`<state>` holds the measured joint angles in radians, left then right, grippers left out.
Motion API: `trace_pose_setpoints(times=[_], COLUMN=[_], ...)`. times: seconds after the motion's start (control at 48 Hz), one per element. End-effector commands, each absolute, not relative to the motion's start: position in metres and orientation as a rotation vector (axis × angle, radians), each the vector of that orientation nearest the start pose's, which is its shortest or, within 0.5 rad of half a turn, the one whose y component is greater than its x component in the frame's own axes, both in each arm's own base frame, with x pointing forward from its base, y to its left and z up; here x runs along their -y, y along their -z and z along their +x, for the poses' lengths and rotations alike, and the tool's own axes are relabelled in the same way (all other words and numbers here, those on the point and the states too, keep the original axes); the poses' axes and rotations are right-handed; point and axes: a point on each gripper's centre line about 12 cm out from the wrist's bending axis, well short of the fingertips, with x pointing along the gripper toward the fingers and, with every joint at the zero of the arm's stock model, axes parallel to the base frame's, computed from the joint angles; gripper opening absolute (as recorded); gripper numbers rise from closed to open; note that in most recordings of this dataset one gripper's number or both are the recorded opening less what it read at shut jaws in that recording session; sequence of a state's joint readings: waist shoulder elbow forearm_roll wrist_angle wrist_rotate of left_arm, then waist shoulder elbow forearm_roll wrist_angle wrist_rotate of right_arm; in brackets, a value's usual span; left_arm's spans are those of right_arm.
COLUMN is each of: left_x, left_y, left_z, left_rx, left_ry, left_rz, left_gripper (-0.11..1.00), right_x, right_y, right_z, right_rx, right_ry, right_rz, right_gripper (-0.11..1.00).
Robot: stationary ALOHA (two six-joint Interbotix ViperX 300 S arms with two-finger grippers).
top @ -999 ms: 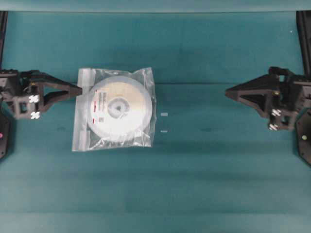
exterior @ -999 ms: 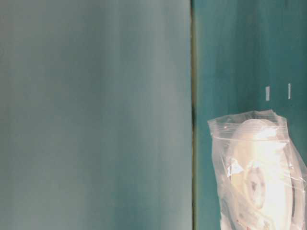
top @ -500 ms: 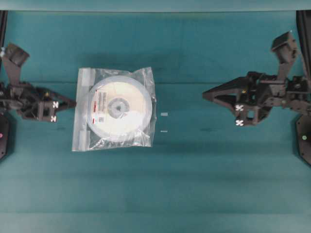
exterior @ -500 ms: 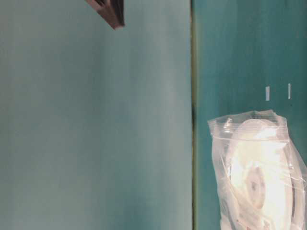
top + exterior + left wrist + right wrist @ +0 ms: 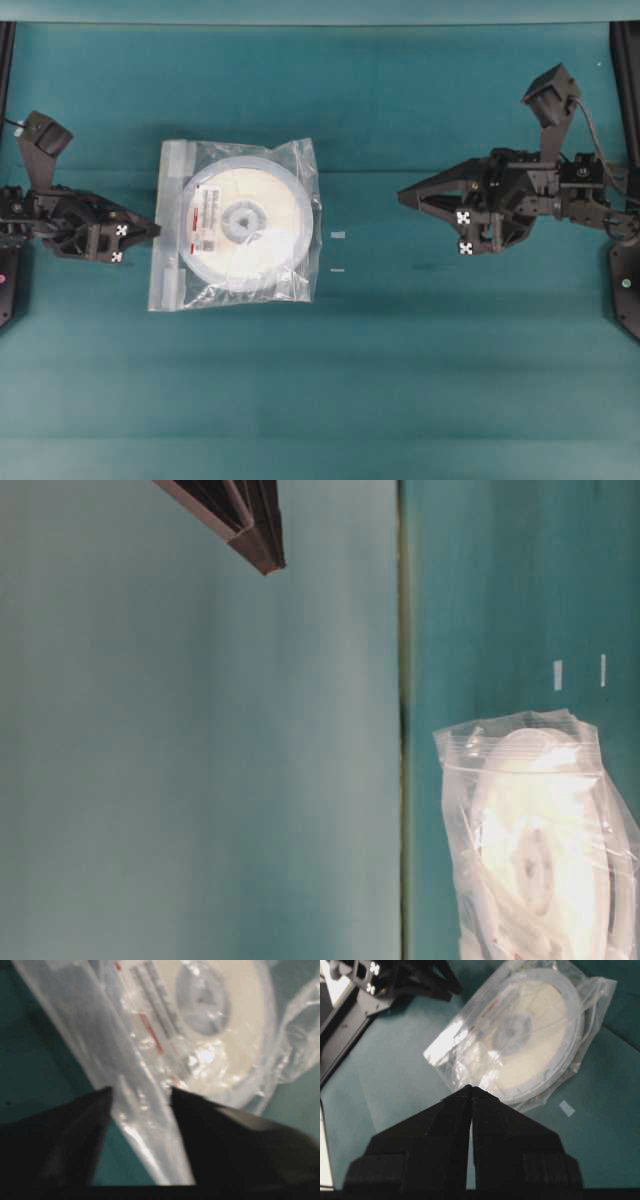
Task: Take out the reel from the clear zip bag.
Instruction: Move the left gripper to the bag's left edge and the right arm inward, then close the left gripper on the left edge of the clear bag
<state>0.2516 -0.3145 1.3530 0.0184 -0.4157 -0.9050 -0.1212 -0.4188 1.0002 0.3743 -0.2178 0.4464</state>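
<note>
The clear zip bag [image 5: 178, 262] lies flat on the teal table left of centre, zip strip along its left edge. The reel [image 5: 248, 222], a white disc with a cream face, a grey hub and a red-marked label, is inside it. My left gripper [image 5: 156, 230] sits at the bag's left edge. In the left wrist view it [image 5: 140, 1091] is open, its fingers either side of the zip strip [image 5: 100, 1025], beside the reel [image 5: 235, 1025]. My right gripper [image 5: 402, 195] is shut and empty, well to the right of the bag, pointing at it [image 5: 471, 1088].
Two small pale tape marks [image 5: 338, 236] [image 5: 338, 269] lie just right of the bag. In the table-level view the right gripper's tip [image 5: 268, 565] hangs high above the table, away from the bag [image 5: 470, 780]. Arm bases stand at both side edges.
The left gripper has opened and come down to the bag's left edge. The right arm has reached left toward the bag, still shut. The bag and reel have not moved.
</note>
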Motion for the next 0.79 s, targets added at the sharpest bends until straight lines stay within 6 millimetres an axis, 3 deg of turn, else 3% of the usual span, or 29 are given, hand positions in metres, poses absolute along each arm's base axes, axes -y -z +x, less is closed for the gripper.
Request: trace_pose_setpoints(times=[0.0,0.062,0.104,0.25,0.5,0.77], left_x=[-0.054,-0.054,-0.054,-0.058,-0.065,-0.07], left_y=[-0.105,-0.104,-0.103,-0.097,-0.091,-0.089], left_z=[0.211,0.211,0.211,0.21,0.211,0.226], left_rx=[-0.452,-0.452,-0.454,-0.47,-0.449,-0.445], left_ry=[-0.489,-0.491,-0.491,-0.52,-0.543,-0.541], left_rz=[-0.932,-0.935,-0.935,-0.942,-0.95,-0.95], left_gripper=[0.76,0.9,0.92,0.79,0.81,0.81], right_x=[0.047,0.047,0.047,0.047,0.046,0.046], right_y=[-0.225,-0.225,-0.225,-0.225,-0.225,-0.224], right_z=[0.293,0.293,0.293,0.293,0.292,0.292], right_rx=[-0.25,-0.251,-0.251,-0.251,-0.251,-0.259], right_ry=[0.339,0.34,0.34,0.339,0.339,0.34], right_rz=[0.824,0.825,0.825,0.824,0.826,0.826], right_gripper=[0.0,0.0,0.0,0.0,0.0,0.0])
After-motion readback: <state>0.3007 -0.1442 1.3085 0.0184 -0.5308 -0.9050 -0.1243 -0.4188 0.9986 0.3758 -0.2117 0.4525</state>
